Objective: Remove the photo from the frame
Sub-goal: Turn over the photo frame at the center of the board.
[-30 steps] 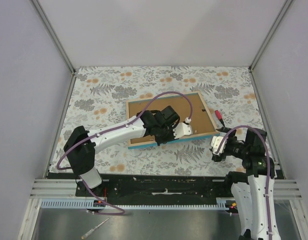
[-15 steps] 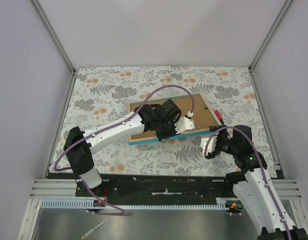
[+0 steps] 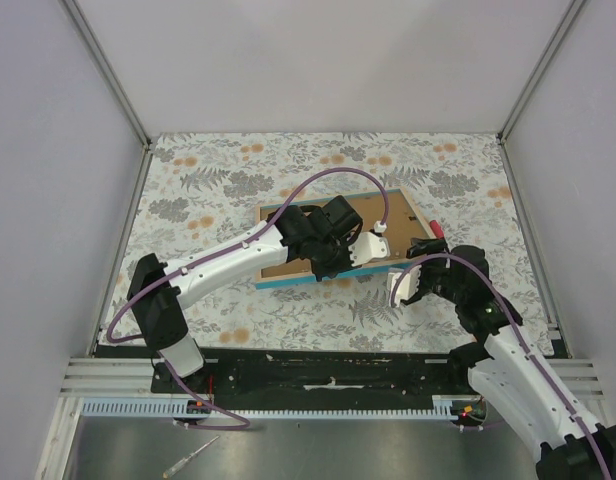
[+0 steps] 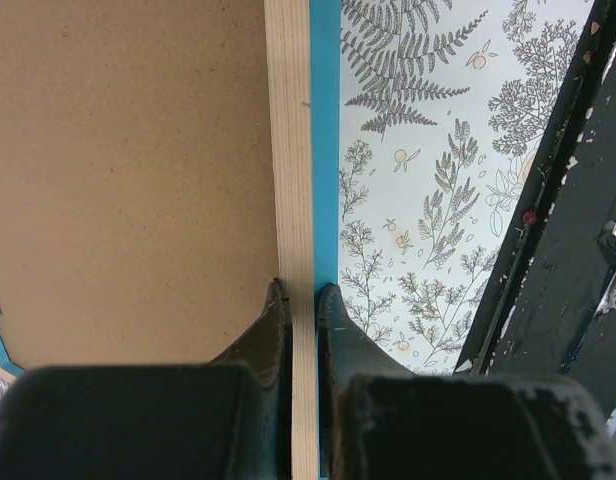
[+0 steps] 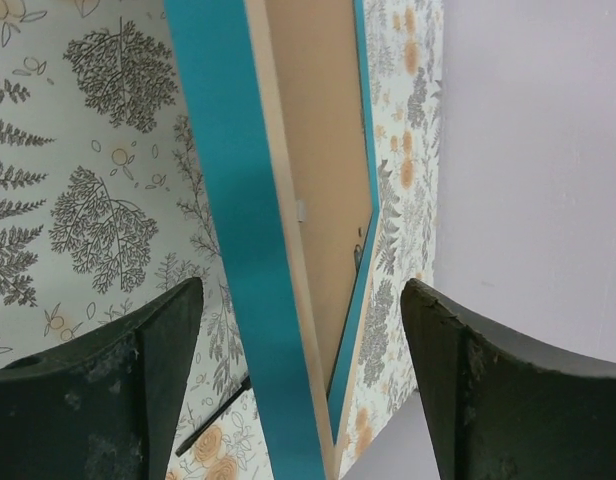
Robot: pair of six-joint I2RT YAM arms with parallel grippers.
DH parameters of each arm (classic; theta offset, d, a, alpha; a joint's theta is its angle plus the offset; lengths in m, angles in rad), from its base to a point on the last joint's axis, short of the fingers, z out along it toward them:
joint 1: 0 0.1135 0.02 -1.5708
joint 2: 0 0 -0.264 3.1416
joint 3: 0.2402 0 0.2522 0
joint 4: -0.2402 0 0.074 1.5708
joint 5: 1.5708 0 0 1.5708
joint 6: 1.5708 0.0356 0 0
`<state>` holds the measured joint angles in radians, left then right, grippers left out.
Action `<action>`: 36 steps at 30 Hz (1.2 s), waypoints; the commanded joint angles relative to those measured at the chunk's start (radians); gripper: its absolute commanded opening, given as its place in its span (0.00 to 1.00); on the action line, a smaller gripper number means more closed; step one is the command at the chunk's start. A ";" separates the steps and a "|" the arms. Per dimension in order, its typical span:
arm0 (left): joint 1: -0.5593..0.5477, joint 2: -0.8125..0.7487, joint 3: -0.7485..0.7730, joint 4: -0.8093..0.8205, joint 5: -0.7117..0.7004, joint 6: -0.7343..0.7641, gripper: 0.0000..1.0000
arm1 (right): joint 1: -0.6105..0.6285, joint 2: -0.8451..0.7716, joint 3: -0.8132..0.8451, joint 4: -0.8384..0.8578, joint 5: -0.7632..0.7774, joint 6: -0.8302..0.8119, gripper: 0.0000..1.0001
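left hand [image 4: 300, 298] pinches the near rail of the frame [image 4: 288, 140], with one finger on the wood-coloured back and the other on the blue outer edge. the frame is held back-up with its near side lifted off the floral surface [image 4: 418, 200], and the photo [image 4: 128, 150] sits inside it showing only its brown board back. right hand [image 5: 300, 290] is spread wide, and the frame's blue rail runs between its fingers without touching either. a second ago that hand hung farther right, clear of the frame.
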<state>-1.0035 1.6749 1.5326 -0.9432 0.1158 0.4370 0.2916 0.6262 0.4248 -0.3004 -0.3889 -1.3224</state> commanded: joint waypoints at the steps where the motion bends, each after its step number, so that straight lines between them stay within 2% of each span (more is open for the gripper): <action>1: 0.000 -0.030 0.077 0.046 -0.013 0.040 0.02 | 0.041 0.030 0.032 0.001 0.087 -0.075 0.83; 4: 0.000 -0.032 0.081 0.046 -0.013 0.037 0.02 | 0.066 0.036 0.040 -0.005 0.120 -0.084 0.63; 10: 0.000 -0.026 0.089 0.044 -0.010 0.032 0.02 | 0.096 0.052 0.014 0.029 0.189 -0.143 0.62; 20: 0.000 -0.014 0.103 0.035 -0.008 0.028 0.02 | 0.130 0.055 0.002 0.066 0.229 -0.170 0.50; 22: 0.000 -0.012 0.109 0.032 -0.007 0.029 0.02 | 0.135 0.061 0.002 0.064 0.236 -0.173 0.43; 28: 0.002 -0.020 0.118 0.029 -0.011 0.031 0.02 | 0.146 0.064 0.005 0.063 0.236 -0.166 0.12; 30: 0.000 -0.024 0.118 0.029 -0.016 0.031 0.04 | 0.144 0.058 0.012 0.049 0.231 -0.158 0.06; 32: 0.002 -0.030 0.118 0.029 -0.025 0.032 0.10 | 0.147 0.058 0.025 0.034 0.225 -0.146 0.01; 33: 0.000 -0.033 0.120 0.029 -0.031 0.032 0.18 | 0.147 0.056 0.031 0.024 0.222 -0.140 0.01; 34: 0.000 -0.043 0.123 0.027 -0.044 0.034 0.36 | 0.147 0.058 0.037 0.015 0.217 -0.136 0.00; 36: 0.000 -0.058 0.127 0.034 -0.068 0.035 0.61 | 0.147 0.056 0.052 -0.002 0.211 -0.129 0.00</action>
<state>-1.0035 1.6783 1.5826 -0.9722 0.0998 0.4454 0.4297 0.6884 0.4236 -0.2581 -0.1596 -1.4685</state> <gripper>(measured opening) 0.432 0.331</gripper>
